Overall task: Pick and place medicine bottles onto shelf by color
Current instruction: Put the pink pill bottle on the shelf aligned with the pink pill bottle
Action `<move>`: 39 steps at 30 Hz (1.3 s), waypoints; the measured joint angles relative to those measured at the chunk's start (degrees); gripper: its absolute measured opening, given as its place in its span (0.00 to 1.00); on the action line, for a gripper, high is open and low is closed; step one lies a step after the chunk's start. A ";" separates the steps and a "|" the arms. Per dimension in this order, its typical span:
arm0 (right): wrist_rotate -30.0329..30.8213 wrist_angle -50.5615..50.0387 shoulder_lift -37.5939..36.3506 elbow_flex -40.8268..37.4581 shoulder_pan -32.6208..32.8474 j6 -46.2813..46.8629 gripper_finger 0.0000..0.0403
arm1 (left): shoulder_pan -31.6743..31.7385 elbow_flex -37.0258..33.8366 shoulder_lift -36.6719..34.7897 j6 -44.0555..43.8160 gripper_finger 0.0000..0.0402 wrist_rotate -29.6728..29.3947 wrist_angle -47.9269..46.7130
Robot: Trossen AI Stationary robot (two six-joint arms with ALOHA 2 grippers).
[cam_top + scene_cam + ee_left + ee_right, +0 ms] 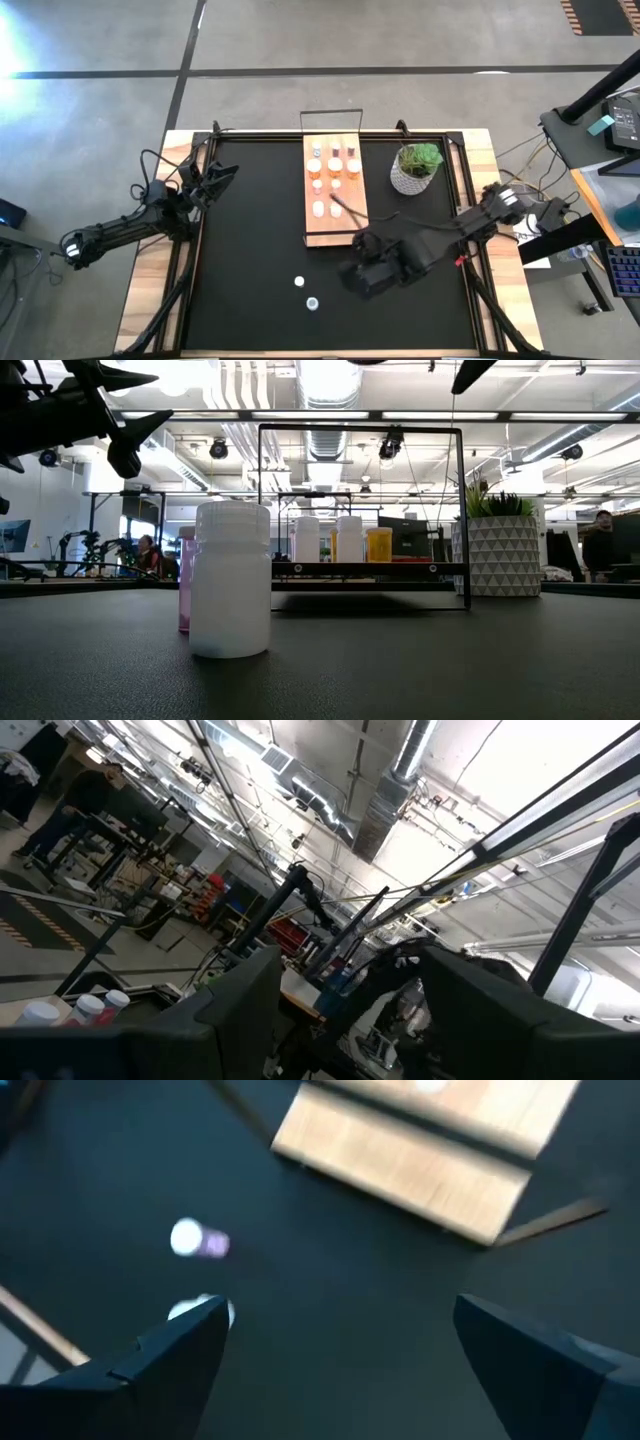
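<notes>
- Shelf [334, 225]: a light-wood board lying lengthwise at the centre of the black mat [250, 240], its far end toward 12 o'clock; a thin dark wire frame [360, 428] rises at that end.
- Shelf bottles [334, 165]: about ten capped bottles stand in rows on the far two-thirds of the board. The low view shows white and orange ones among them.
- Loose bottles: two stand on the mat at 7 o'clock from the shelf, well apart from it. The pink bottle [299, 282] is nearer the board; the white bottle [313, 302] is just beside it, toward 5 o'clock.
- Right gripper [362, 278]: over the mat at 5 o'clock from the shelf's near end, close to the two loose bottles. Its fingers [165, 1365] are spread wide with nothing between them.
- Left gripper [222, 172]: raised at the mat's left edge, at 9 o'clock from the shelf, pointing toward the room. Its fingers [235, 1005] are apart and hold nothing.
- Plant [416, 168]: green, in a white pot, at 3 o'clock from the shelf's far end.
</notes>
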 joint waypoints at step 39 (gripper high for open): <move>2.97 12.26 31.47 26.37 2.21 -43.21 0.94 | -0.01 0.00 0.02 0.00 0.56 -0.01 -0.03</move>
